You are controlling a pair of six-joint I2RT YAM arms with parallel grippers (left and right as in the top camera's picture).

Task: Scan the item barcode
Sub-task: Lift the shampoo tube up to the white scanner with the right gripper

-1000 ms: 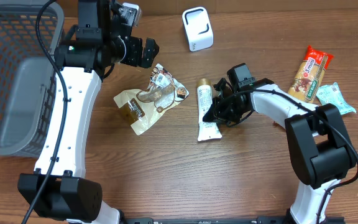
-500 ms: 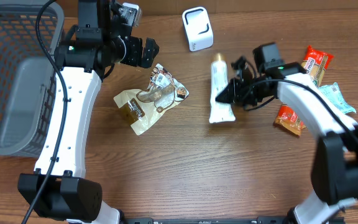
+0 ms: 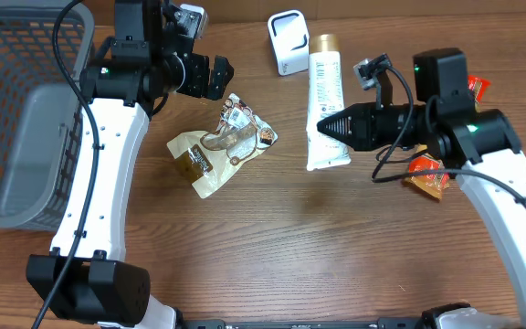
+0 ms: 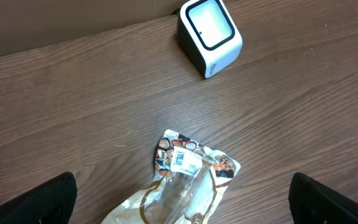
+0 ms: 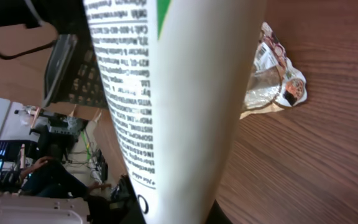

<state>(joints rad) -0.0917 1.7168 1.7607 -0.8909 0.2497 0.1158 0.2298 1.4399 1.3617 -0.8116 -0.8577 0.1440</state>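
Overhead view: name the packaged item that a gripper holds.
The white tube, clamped in the right gripper; the snack pouch and orange packet lie loose.

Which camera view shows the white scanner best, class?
Left wrist: the scanner sits large and unblocked, its dark-rimmed window plain. Overhead shows it smaller, next to the tube. Right wrist shows the tube and snack pouch, no scanner.

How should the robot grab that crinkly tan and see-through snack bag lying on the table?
Pinch the tan and clear snack pouch by its crinkled middle, coming straight down from above. It lies flat on the wooden table, so its thin edges probably offer little to catch.
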